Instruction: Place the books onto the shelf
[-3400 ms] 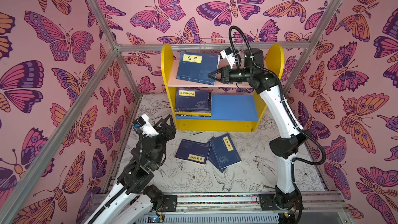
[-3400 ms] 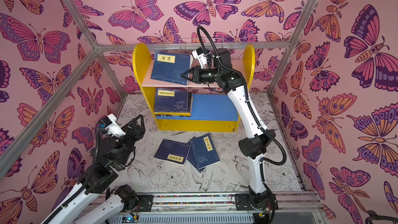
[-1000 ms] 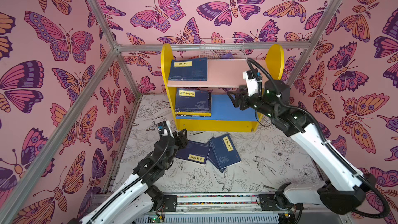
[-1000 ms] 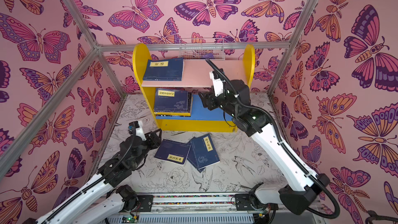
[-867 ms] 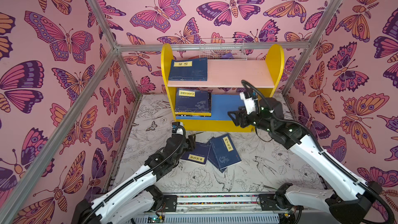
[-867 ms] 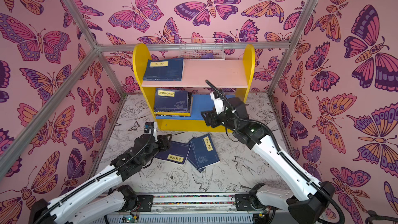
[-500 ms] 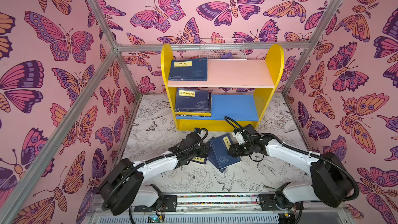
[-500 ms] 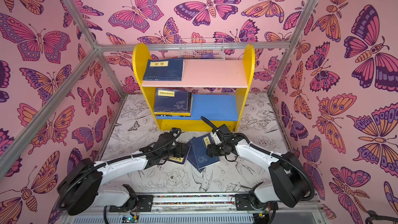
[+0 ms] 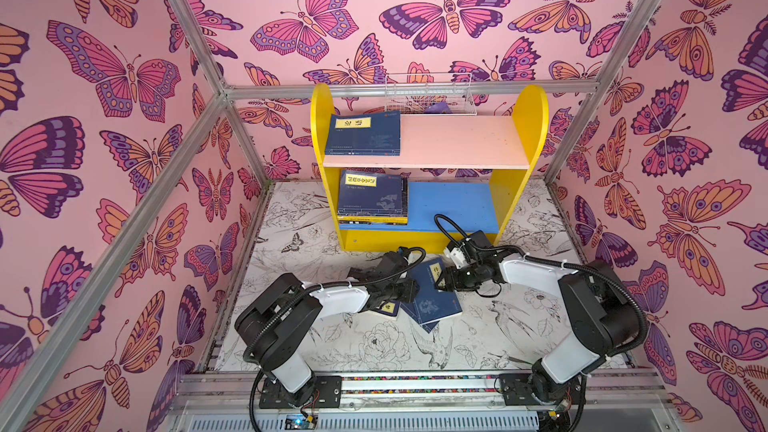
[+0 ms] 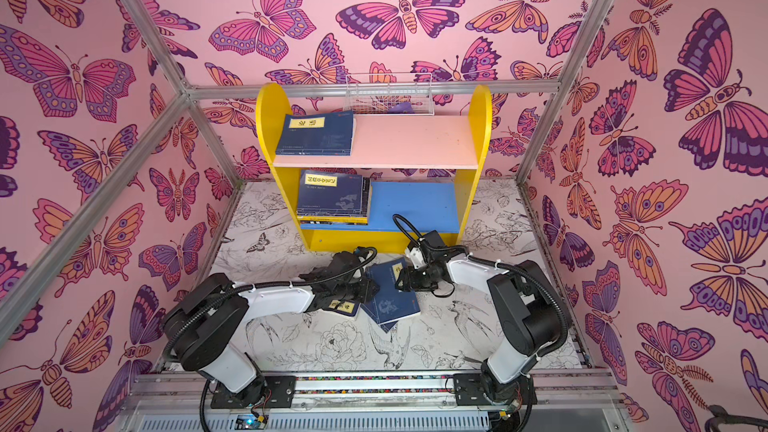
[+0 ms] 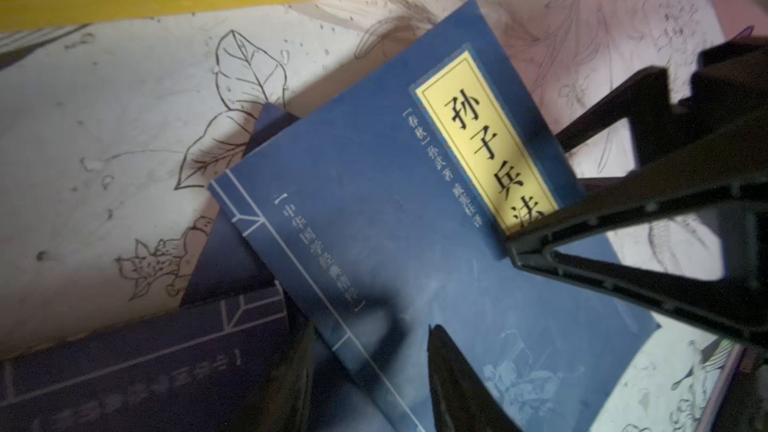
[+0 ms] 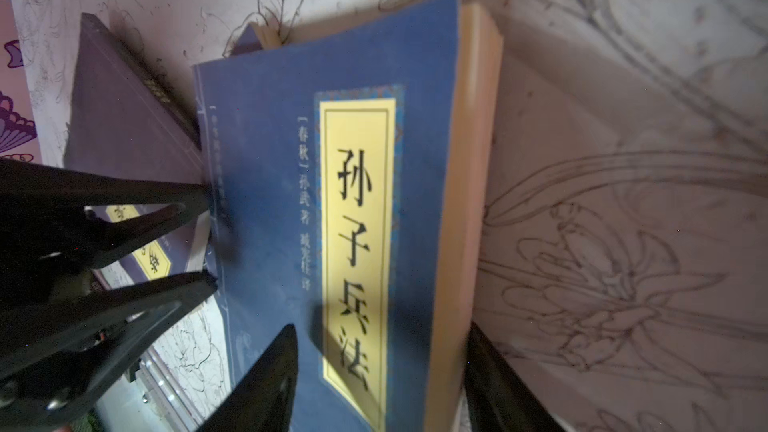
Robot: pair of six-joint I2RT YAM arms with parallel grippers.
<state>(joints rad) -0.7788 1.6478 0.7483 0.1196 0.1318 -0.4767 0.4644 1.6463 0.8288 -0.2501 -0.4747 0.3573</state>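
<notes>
Both arms had been lowered from shelf height to the table since the earlier frames. The left tool point(image 9: 409, 289) and right tool point(image 9: 441, 280) were seen at opposite edges of the top navy book point(image 9: 434, 297), which lay on the line-drawn table point(image 9: 490, 334) before the yellow shelf point(image 9: 419, 238) (two more navy books point(image 9: 388, 308) beneath and beside it). Each tool's jaws were parted, straddling a book edge in the wrist views; whether anything was gripped could not be told. A navy book point(image 9: 365, 132) lay on the pink board, a stack point(image 9: 371, 197) on the blue board.
</notes>
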